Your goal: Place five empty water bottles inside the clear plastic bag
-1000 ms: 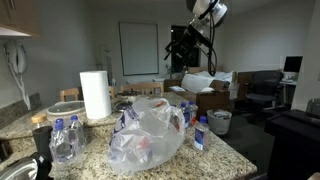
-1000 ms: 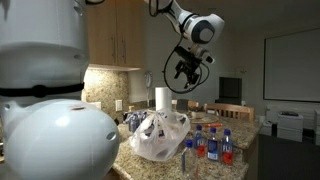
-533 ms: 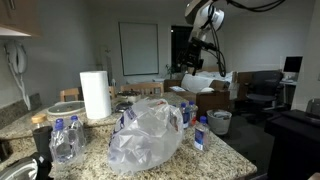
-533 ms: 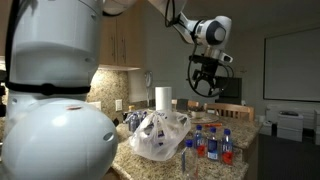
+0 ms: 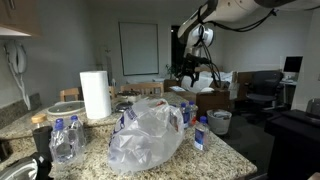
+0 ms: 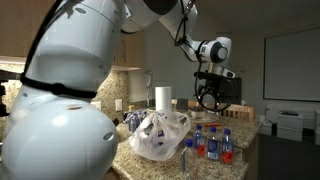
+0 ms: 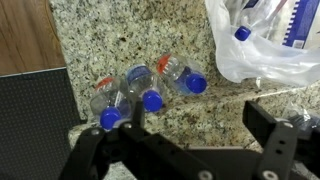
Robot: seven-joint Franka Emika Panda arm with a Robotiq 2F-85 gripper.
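The step in hand reads as the reach for another bottle. The black two-fingered gripper (image 7: 190, 142) hangs in the air with its jaws spread wide and nothing between them. In the wrist view it sits high over the speckled granite counter (image 7: 120, 30), close to the edge that borders the dark floor. The nearest targets are the small clear plastic water bottles with blue caps and red labels (image 7: 142, 92), bunched together by that edge. In an exterior view the same bottles (image 6: 212, 143) seem to stand upright near the bench's end corner, with the gripper (image 6: 209, 98) well above them. The next move would be a descent onto one bottle at the rim of the bunch, so that the fingers straddle its body or neck without knocking its neighbours. The bottles touch one another and look light, so a nudge could topple several. The crumpled clear plastic bag (image 7: 262, 42) lies towards the middle of the bench, just beside the bunch. It already holds something: a blue cap and a blue-and-white label show through its film, though how many bottles are inside cannot be counted. Where its mouth opens is also unclear, and that will matter for the drop. In an exterior view the bag (image 5: 148, 132) slumps low, and a separate group of blue-capped bottles (image 5: 62, 138) stands near the opposite corner of the bench. A white paper towel roll (image 5: 95, 94) stands along the far edge.
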